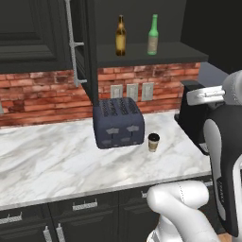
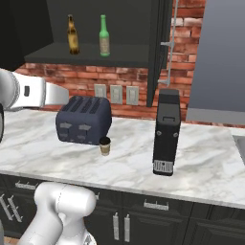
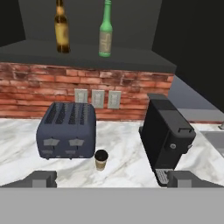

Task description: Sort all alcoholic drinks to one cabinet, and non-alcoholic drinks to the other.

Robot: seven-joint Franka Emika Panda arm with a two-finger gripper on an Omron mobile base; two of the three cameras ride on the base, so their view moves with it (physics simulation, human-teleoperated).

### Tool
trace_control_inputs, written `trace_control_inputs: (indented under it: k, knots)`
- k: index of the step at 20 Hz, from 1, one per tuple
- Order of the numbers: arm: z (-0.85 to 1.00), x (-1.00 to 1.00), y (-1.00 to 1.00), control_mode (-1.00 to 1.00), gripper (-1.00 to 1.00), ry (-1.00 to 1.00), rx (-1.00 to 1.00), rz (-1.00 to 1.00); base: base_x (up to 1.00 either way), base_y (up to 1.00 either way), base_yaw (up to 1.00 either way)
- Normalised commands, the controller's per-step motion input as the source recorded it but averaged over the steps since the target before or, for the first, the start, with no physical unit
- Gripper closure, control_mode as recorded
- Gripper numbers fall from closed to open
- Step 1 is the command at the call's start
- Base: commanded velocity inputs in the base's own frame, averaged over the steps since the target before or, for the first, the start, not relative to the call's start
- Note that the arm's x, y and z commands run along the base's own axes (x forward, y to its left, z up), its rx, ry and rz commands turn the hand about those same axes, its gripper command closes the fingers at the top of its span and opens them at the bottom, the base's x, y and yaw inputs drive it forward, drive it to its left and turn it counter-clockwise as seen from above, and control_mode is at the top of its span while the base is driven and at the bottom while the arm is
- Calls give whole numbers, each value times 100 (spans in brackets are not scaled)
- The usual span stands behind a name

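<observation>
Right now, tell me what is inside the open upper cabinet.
On the open upper cabinet's shelf stand two upright bottles, apart: the amber-brown bottle and the green bottle. No coffee cup is on the visible shelf. Its left end, behind the open door, is hidden.

toaster (image 3: 66,130) just left of cup (image 3: 101,159), coffee machine (image 3: 168,138) right, counter (image 3: 127,166) front open

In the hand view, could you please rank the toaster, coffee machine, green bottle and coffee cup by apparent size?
1. Coffee machine and toaster: similar, not ranked; the machine sits nearer the camera.
2. Green bottle, farther back on the cabinet shelf.
3. Coffee cup, smallest.
</observation>
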Motion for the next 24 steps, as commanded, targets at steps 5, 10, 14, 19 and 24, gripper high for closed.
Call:
trace_control_inputs:
  k: [5,10,14,19,24]
  knots:
    - [0,0,0,100,-100,0,0,0,0,0,0]
    - [0,0,0,100,-100,0,0,0,-1,0,0]
    - [-26,-1,1,-100,-100,11,0,3,0,0,0]
    - [-39,0,8,-100,-100,14,0,7,0,0,0]
    - [-39,0,8,-100,-100,16,1,5,0,0,0]
